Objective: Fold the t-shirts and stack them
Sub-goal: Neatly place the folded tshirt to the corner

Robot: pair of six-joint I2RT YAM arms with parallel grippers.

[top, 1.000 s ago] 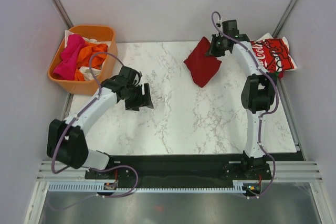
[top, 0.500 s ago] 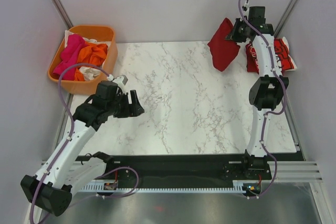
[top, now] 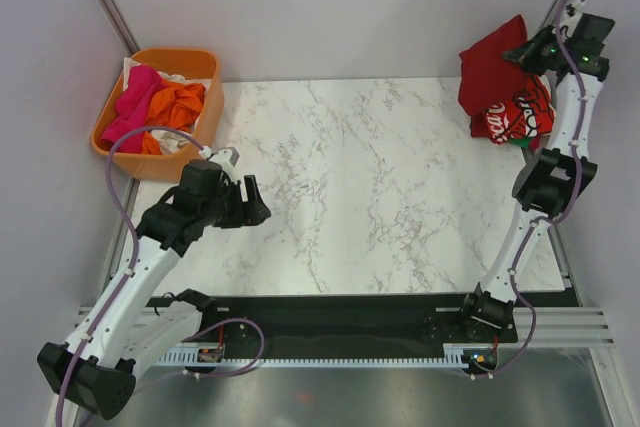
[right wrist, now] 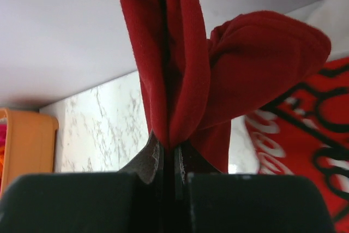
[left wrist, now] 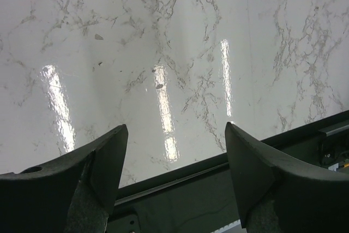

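dk-red tee [top: 490, 72] bunched, hanging over coca-cola tee [top: 512, 119] — far-right corner

Partly covered white Coca-Cola script on bright red t-shirt [top: 515, 119] at far right, nothing else legible

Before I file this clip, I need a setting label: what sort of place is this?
Probably a robotics lab test cell, not a home: left arm and right arm bolted along a marble-look table, plain white panel walls, an orange tub of t-shirts.
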